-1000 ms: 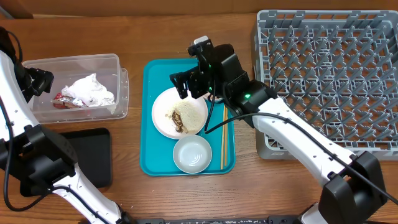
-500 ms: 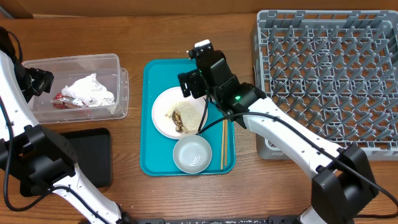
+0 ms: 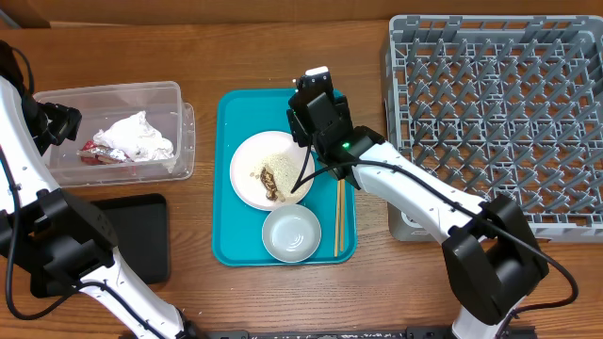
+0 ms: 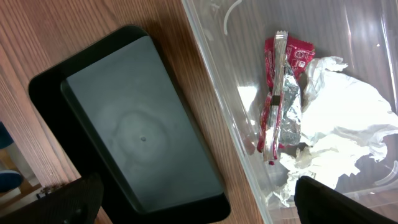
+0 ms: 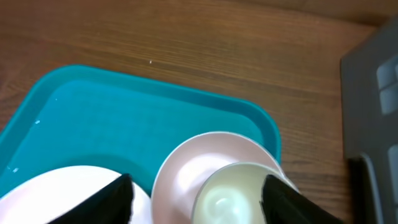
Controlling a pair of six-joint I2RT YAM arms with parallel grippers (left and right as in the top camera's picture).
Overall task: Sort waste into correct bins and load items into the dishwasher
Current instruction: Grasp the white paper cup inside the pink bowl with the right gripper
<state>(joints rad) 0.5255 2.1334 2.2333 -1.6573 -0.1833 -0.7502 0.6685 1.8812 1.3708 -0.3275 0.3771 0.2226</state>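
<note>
Right gripper spread astride small white cup nested in pink bowl, no pinch yet. Cup likely light, rigid, slick, chippable; take by rim. Left gripper wide, empty.

Right tool hangs over the teal tray, beside the plate.

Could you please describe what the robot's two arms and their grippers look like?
Both arms, the left arm and the right arm, have white tubular links joined by bulky black joints, with thin black cables running alongside. The right one shows a small green light near its wrist. The left gripper and right gripper have dark, blocky fingers.
</note>
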